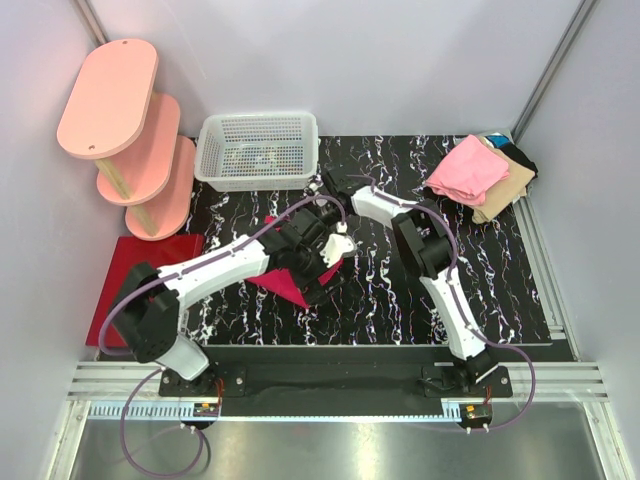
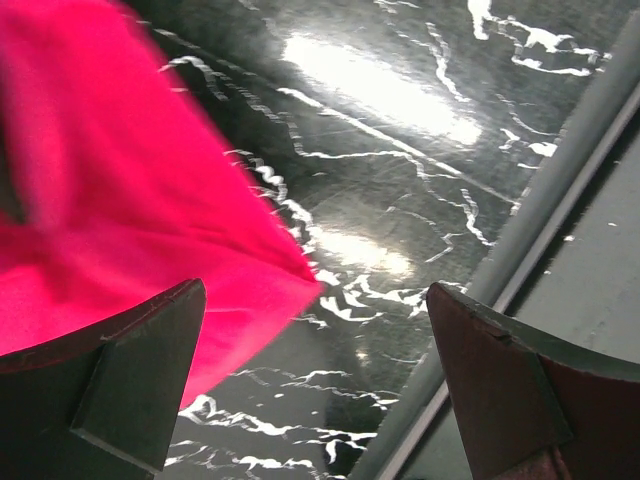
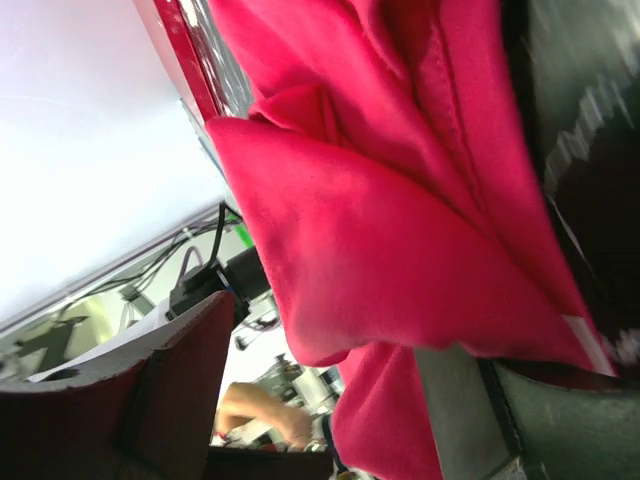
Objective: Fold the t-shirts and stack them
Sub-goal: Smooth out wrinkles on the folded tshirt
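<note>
Two arms meet over the ctr of the black marbled surface [image 1: 400, 300] in the top view. The left arm [image 1: 220, 265] reaches in from the near-left, and the right arm [image 1: 440, 285] bends back from the near-right. Under their wrists lies the magenta-red t-shirt [image 1: 285, 285], crumpled and mostly hidden by hardware, w/ only a pointed flap showing on the near side. In the far-right corner is a folded stack: light pink t-shirt [image 1: 465, 170] on top, tan t-shirt [image 1: 503, 190] below, black/teal t-shirt [image 1: 515, 155] peeking out at the back. A white mesh basket [image 1: 258, 150] sits at the far edge, left of ctr. A dark red mat [image 1: 160, 250] lies just left of the surface, near a pink three-tier shelf [image 1: 110, 100].

Left wrist view: the left end effector [image 2: 315, 295] is spread wide, gripping nothing. A corner of the magenta-red cloth lies flat ahead of the picture-left one of its fingers [image 2: 130, 390]. A grey rail [image 2: 530, 240] runs past on the picture-right.

Right wrist view: the right end effector [image 3: 350, 340] is also spread apart, w/ the camera turned sideways. Bunched magenta-red cloth fills most of the gap and touches the picture-right finger [image 3: 560, 420]. There is clear space btwn the cloth and the other finger, so it is not pinched.
</note>
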Controlling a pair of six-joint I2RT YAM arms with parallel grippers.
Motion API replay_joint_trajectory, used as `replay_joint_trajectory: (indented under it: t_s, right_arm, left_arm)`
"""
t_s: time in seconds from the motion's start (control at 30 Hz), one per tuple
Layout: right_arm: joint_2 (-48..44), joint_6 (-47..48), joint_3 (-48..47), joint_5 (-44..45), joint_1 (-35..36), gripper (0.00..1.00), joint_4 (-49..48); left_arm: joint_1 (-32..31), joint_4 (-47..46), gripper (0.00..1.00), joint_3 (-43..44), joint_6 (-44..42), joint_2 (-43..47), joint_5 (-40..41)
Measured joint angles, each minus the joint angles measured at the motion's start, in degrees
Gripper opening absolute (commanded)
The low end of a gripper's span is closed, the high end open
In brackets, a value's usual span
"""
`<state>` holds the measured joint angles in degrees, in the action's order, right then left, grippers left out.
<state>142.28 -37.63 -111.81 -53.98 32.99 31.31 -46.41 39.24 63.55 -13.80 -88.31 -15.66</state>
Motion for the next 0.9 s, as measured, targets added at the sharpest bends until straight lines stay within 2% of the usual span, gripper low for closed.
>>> replay_joint_trajectory:
  t_s: [0.37, 0.67, 0.9]
  right_arm:
    - [-10.32, -0.76, 17.49, 2.47, -2.05, 0.77, -2.93]
    - [-17.64, -0.83, 28.87, 5.11, -2.29, 0.77, -6.69]
    - [-18.38, -1.73, 30.14, 5.33, -2.32, 0.77, -8.13]
  left_arm:
    - [6.71, -1.11, 0.99, -2.47, -1.40, 5.53, 2.99]
    - [6.71, 6.73, 0.99, -7.45, -4.90, 6.97, -0.42]
    - [4.09, 12.22, 0.99, -5.27, -6.97, 5.14, -5.33]
